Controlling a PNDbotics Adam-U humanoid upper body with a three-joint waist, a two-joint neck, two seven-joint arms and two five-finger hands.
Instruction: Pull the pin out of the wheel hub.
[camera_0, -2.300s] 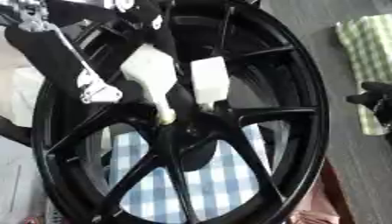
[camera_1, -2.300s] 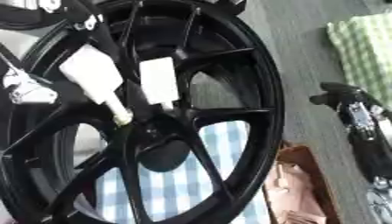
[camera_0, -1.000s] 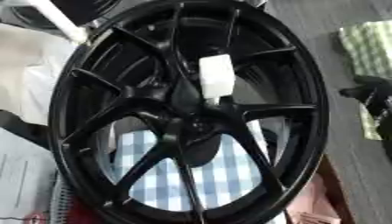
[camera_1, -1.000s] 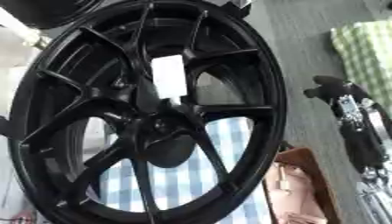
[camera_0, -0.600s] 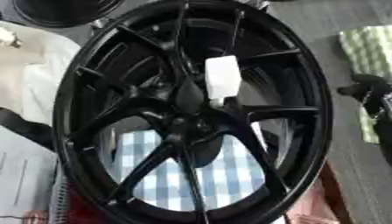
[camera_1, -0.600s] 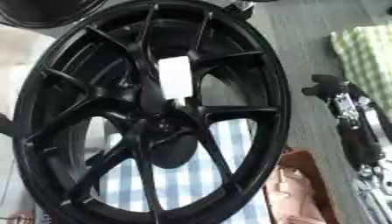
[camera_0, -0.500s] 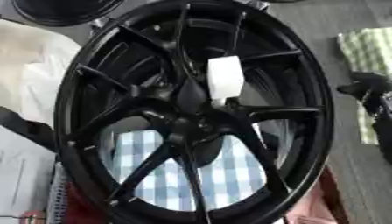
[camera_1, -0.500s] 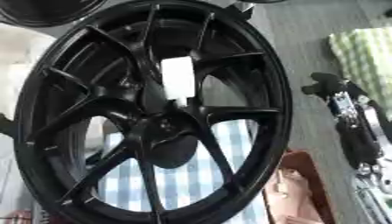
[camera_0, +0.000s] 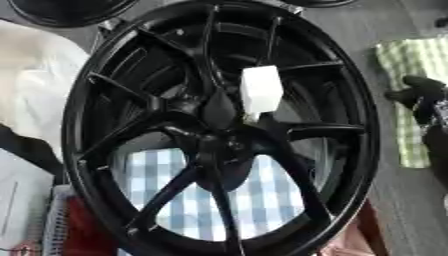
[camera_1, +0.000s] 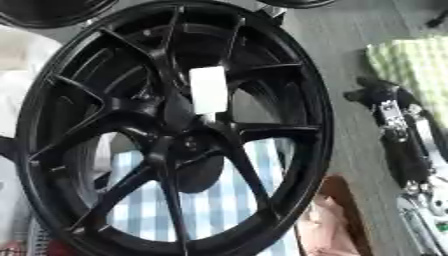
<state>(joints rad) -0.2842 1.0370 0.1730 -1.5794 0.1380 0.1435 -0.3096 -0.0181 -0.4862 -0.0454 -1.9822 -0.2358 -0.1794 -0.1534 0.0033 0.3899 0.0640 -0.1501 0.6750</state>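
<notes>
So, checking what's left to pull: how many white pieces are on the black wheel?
1: a white rectangular block just above the hub of the black spoked metal wheel; spokes could hide others.

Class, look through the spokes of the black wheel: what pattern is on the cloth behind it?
The cloth has a blue-and-white check, clearest in the left eye view.

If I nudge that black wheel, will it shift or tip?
The wheel looks like rigid cast metal with thick spokes, so probably heavy and stiff, unlikely to flex. It fills the view, seemingly lying over a checked cloth, so it may slide rather than tip. The white pin probably moves far easier.
</notes>
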